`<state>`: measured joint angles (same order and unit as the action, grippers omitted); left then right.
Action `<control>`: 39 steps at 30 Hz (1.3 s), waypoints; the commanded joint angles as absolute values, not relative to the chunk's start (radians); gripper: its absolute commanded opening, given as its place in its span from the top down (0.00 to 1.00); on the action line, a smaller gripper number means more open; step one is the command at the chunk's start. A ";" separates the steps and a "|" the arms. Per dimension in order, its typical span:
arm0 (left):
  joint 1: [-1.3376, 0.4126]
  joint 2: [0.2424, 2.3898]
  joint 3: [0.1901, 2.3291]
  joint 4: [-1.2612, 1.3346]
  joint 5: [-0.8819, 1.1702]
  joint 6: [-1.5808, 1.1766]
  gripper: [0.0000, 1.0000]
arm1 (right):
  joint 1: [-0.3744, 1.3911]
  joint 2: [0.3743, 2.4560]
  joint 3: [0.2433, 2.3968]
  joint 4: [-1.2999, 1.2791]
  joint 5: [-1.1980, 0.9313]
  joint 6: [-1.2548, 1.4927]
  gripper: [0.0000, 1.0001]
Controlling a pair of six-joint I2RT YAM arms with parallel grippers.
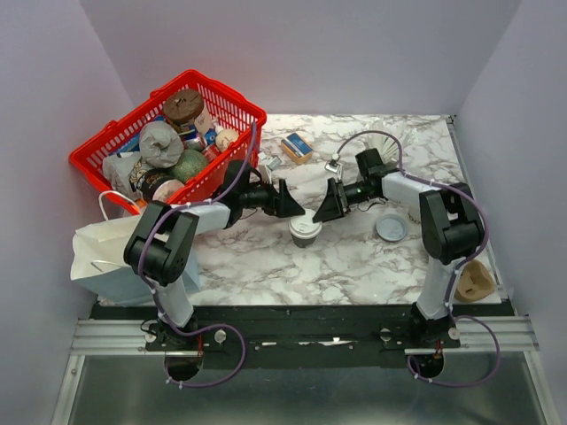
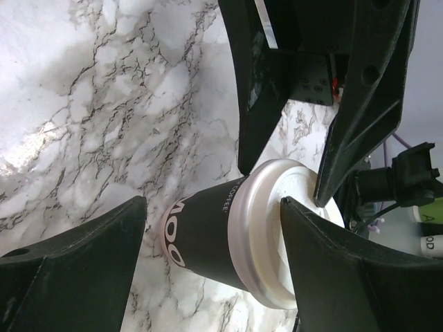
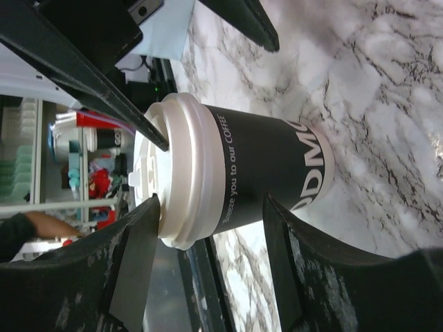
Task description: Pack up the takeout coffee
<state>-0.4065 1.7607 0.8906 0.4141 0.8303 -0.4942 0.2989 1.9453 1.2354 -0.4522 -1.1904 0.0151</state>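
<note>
Along your near edge the marble table (image 1: 354, 266) gives open room between the two bases. A white paper bag (image 1: 102, 252) overhangs the near left corner, and a tan lump (image 1: 474, 282) sits at the near right one.

Your left arm (image 1: 164, 243) and right arm (image 1: 452, 226) both fold at raised elbows and send their forearms inward. The left gripper (image 1: 294, 209) and right gripper (image 1: 323, 212) meet almost tip to tip at mid-table.

The takeout coffee (image 1: 304, 230) stands upright just on your side of those tips. In the left wrist view your left fingers (image 2: 76, 270) are spread wide with the cup between them. Marble shows between its base and one finger, and the other finger overlaps the lid's rim. A right fingertip (image 2: 346, 152) ends at the lid's edge; you cannot tell whether it touches.

In the right wrist view the right fingers (image 3: 325, 290) stand partly apart, one in front of the lid and one in front of the lower body, neither clamping.

Right of the cup a loose lid (image 1: 391, 228) lies apart on open marble. Farther back sits a small box (image 1: 297, 147), and the loaded red basket (image 1: 226, 93) fills the far left corner by the wall.
</note>
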 commanded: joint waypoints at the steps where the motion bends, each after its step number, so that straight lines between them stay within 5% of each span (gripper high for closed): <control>1: -0.394 1.839 0.841 0.508 0.822 -0.557 0.17 | 0.298 1.907 1.112 -0.155 -1.143 0.149 0.33; 8: -0.365 1.925 0.868 0.635 0.870 -0.620 0.18 | 0.299 1.853 0.944 0.204 -1.140 0.317 0.33; 17: -0.362 2.003 0.888 0.710 0.908 -0.632 0.21 | 0.314 1.896 0.924 0.235 -1.085 0.219 0.34; 25: -0.362 2.037 0.868 0.799 0.927 -0.664 0.24 | 0.324 1.921 0.838 0.512 -1.109 0.290 0.36; 39: -0.357 1.925 0.986 0.468 0.956 -0.437 0.18 | 0.353 1.927 0.825 0.546 -1.058 0.239 0.37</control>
<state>-0.3573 1.9369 0.9470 0.6701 1.0229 -0.6117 0.3180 1.8553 0.8604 0.5571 -1.1957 0.3477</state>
